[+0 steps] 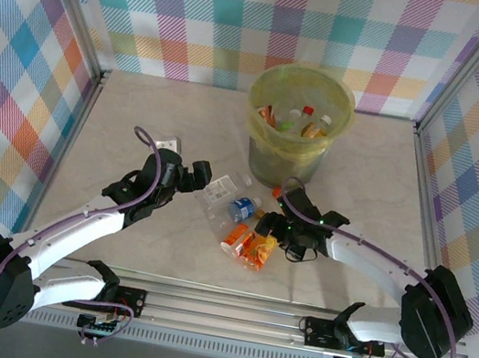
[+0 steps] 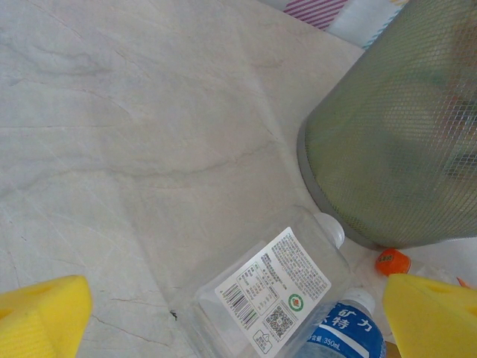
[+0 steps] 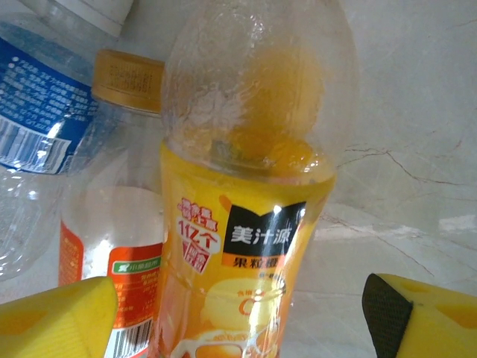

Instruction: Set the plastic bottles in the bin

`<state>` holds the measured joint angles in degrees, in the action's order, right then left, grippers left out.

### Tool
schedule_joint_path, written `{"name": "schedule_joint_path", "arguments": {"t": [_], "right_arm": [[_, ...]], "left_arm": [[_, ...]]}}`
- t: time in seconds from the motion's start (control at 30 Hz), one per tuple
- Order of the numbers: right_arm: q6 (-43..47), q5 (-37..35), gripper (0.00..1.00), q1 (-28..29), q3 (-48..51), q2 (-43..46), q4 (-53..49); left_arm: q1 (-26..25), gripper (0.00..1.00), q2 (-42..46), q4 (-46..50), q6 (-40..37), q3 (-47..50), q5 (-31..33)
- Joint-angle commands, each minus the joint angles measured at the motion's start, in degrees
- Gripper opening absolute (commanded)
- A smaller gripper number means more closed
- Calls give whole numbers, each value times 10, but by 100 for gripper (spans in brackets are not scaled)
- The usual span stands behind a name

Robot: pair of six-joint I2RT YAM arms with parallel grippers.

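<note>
Several plastic bottles lie in a cluster in front of the bin point(image 1: 261, 160), which holds more bottles point(image 1: 303, 121). My left gripper point(image 1: 201, 175) is open just left of a clear white-labelled bottle point(image 1: 222, 190). In the left wrist view that bottle point(image 2: 272, 294) lies between and beyond the yellow fingers point(image 2: 41, 317), next to a blue-labelled bottle point(image 2: 346, 332). My right gripper point(image 3: 238, 298) is open and straddles a yellow-orange juice bottle point(image 3: 246, 246), with a gap on the right side. An orange-and-white labelled bottle point(image 3: 119, 261) lies against it.
The bin's mesh wall point(image 2: 395, 127) stands close behind the bottles, with an orange cap point(image 2: 392, 261) at its foot. Metal frame posts and checked cloth walls point(image 1: 38, 60) enclose the table. Bare marble point(image 1: 139, 115) stretches left of the bin.
</note>
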<state>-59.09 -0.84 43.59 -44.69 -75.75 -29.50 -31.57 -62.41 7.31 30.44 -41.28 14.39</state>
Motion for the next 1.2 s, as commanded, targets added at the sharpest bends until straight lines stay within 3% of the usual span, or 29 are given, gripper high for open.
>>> {"name": "schedule_joint_path", "arguments": {"t": [0.0, 0.87, 1.17], "right_arm": [[11, -4, 85, 4, -15, -19, 5], [14, -20, 69, 1, 13, -62, -22], [23, -20, 68, 0, 14, -70, -23]], "left_arm": [[5, 100, -1, -11, -2, 6, 2], [5, 100, -1, -6, -2, 1, 3], [5, 100, -5, -5, -2, -4, 0]]}}
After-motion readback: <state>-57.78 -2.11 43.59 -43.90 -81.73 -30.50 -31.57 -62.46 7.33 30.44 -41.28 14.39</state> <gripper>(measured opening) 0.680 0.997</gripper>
